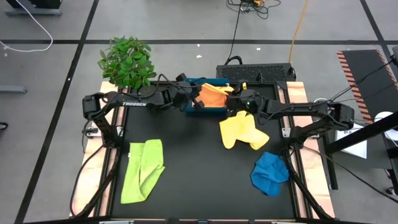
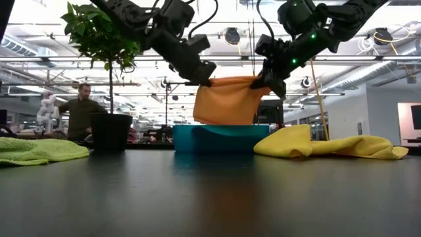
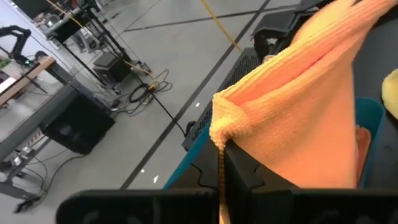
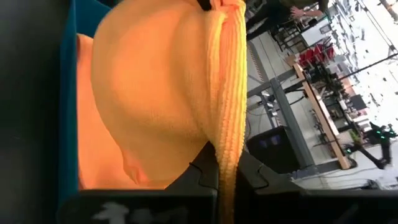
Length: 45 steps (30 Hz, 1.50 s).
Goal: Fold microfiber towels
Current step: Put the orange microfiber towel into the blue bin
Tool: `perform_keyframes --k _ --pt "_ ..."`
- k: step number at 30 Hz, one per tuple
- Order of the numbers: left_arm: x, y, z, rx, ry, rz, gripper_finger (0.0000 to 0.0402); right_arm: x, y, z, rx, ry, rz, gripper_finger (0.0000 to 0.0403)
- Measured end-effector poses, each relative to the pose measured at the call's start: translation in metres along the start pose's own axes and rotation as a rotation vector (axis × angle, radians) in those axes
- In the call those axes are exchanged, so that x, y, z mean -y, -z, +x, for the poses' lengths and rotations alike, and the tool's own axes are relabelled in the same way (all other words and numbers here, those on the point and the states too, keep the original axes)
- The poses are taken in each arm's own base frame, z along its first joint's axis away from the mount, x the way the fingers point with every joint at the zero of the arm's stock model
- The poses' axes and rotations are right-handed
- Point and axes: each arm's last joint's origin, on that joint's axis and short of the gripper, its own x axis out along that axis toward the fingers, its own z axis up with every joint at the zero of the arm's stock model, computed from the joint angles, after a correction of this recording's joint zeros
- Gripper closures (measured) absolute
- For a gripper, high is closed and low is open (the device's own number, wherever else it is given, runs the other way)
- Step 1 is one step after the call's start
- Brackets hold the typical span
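Observation:
An orange towel [image 2: 227, 100] hangs spread between my two grippers above the teal tray [image 2: 220, 138] at the table's far middle. My left gripper [image 2: 205, 79] is shut on its upper left corner. My right gripper [image 2: 263, 80] is shut on its upper right corner. The towel's lower part reaches down into the tray. A yellow towel [image 1: 242, 130] lies crumpled on the table just in front of the tray, toward the right. Also on the table are a blue towel [image 1: 270, 174] at the near right and a lime green towel [image 1: 143, 169] at the near left. My left gripper pinches a bunched corner of the orange towel [image 3: 219, 127] between its two fingers, coming from the table's left and slanting a little downward. The cloth runs from there toward the other gripper and hangs down below. My right gripper pinches the towel's opposite corner, a gathered ridged edge [image 4: 227, 134], between its two fingers, coming from the table's right and slanting a little downward. The upper edge between the two holds sags only slightly, and the lower part dips into the tray.
A potted plant [image 1: 127, 62] stands at the table's far left corner. A person [image 2: 79, 112] is in the room beyond the table. Bare black tabletop [image 1: 199, 168] lies between the green and blue towels.

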Motion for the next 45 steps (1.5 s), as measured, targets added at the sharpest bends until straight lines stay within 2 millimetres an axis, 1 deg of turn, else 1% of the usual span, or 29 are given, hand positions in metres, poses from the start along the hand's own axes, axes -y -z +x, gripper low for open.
perform_keyframes --k 4,8,14,20,22,25,27,29,37,41,45 --pt "-0.004 0.009 0.003 0.019 -0.015 -0.005 0.0399 0.0 -0.001 0.001 0.026 -0.015 -0.001 0.0403" --pt "-0.012 0.011 0.007 0.037 -0.038 -0.009 0.0399 0.005 -0.001 0.005 0.046 0.025 -0.004 0.0403" --pt "-0.026 0.014 0.019 0.079 -0.079 -0.012 0.04 0.011 0.009 0.024 0.033 0.083 0.003 0.0403" --pt "-0.044 0.027 0.037 0.101 -0.065 -0.043 0.04 0.008 0.023 0.049 -0.004 0.112 -0.019 0.0403" --pt "-0.046 0.031 0.044 0.113 -0.071 -0.051 0.0401 0.008 0.028 0.056 -0.015 0.122 -0.026 0.0403" --pt "-0.049 0.038 0.051 0.116 -0.073 -0.053 0.0401 0.01 0.032 0.061 -0.014 0.15 -0.024 0.0403" --pt "-0.049 0.037 0.055 0.153 -0.091 -0.044 0.0401 0.013 0.033 0.061 -0.019 0.168 -0.031 0.0403" --pt "-0.049 0.039 0.057 0.152 -0.096 -0.033 0.0401 0.016 0.033 0.062 -0.012 0.193 -0.041 0.0403" --pt "-0.055 0.03 0.054 0.231 -0.185 0.032 0.0401 0.023 0.027 0.062 0.008 0.231 -0.074 0.0403" --pt "-0.056 0.03 0.054 0.221 -0.205 0.055 0.0401 0.027 0.023 0.062 0.017 0.242 -0.069 0.0403" --pt "-0.057 0.033 0.056 0.191 -0.203 0.072 0.0401 0.024 0.024 0.063 0.027 0.19 -0.067 0.0403"
